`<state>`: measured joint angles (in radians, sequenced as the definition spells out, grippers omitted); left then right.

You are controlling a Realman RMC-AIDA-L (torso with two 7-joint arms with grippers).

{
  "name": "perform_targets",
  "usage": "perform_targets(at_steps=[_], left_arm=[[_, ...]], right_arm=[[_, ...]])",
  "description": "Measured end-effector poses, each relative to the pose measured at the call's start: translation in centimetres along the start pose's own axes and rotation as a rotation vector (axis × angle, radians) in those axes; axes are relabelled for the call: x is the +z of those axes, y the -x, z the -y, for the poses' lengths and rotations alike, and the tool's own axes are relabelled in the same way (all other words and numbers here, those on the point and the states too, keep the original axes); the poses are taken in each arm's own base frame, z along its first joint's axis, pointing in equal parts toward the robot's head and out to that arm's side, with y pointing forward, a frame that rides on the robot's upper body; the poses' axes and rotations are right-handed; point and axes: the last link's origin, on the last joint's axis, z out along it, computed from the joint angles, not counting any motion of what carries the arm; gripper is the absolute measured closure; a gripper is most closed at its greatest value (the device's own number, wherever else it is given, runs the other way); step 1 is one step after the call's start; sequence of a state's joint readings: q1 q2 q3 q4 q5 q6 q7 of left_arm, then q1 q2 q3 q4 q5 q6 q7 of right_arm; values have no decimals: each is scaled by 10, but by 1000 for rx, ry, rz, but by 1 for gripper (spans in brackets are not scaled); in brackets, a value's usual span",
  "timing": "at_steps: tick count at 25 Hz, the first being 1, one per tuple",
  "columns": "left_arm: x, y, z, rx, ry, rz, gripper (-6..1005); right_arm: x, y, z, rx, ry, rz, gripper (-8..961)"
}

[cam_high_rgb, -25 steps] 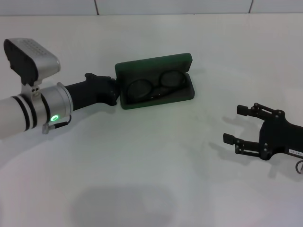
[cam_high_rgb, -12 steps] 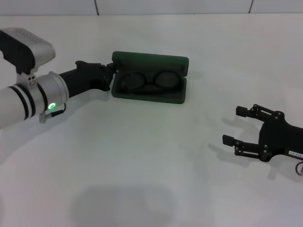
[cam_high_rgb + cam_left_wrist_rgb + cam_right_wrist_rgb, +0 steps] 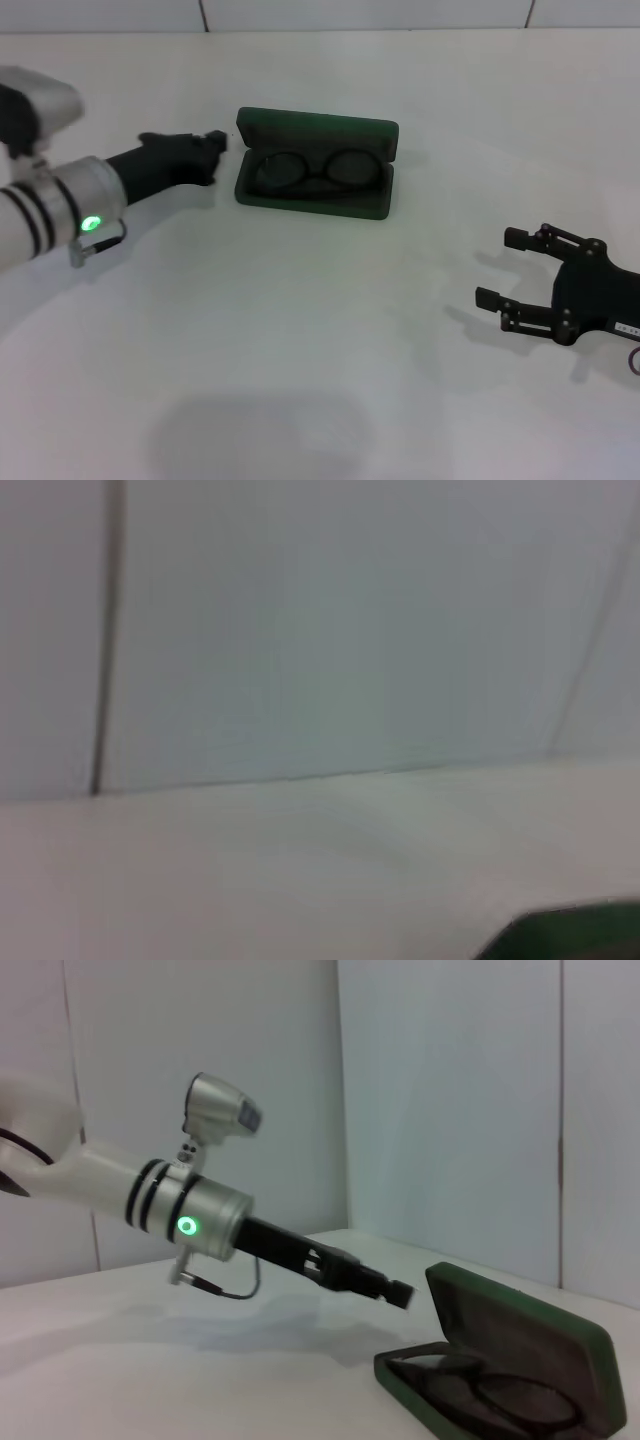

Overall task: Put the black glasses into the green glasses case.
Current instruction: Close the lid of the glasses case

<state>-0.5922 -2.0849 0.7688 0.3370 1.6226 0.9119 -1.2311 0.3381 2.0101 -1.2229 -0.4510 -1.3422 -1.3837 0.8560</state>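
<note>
From the head view, the black glasses [image 3: 318, 171] lie inside the open green glasses case [image 3: 314, 168], long axis crosswise. The left gripper [image 3: 210, 143] sits just beside the case's left end, clear of it; whether its fingers are parted, I cannot tell. The right gripper [image 3: 505, 266] rests well apart, spread open.

The left wrist view catches only a case corner [image 3: 570, 935].

From the right wrist view, the left gripper [image 3: 395, 1293] reaches out low, just short of the case [image 3: 520, 1355].

left arm [image 3: 60, 205]: silver-white tube, black bands, green LED, thin cable
left gripper [image 3: 205, 148]: slim, black
right gripper [image 3: 510, 270]: black skeletal linkage, screws, small white label
</note>
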Motion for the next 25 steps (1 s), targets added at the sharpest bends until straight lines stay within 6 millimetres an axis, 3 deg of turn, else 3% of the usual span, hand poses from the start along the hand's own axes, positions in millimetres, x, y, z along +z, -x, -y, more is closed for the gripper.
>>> perform_targets(at_steps=[3,8,13,19,22,25], left_arm=[[-19,-5,7,-176,23,-25,984],[-37,-19,3,-255,102,-81,984],[-29,-53,-9,-218,168,-114,984],[22,-104,-45,-100,171,-59,985],[48,-112,-61,-58,113,-27,988],[66,-107,-69,-32,33,1,989]], right_arm=[[0,0,0,1,-1,-1,129],[-2,-2,0,0,-11,-5,130],[-2,-2,1,-4,-14,-5,130],[-2,-2,0,-3,-16,-5,131],[-2,-3,0,-3,-17,-5,131],[-2,-3,0,-2,-16,-4,131]])
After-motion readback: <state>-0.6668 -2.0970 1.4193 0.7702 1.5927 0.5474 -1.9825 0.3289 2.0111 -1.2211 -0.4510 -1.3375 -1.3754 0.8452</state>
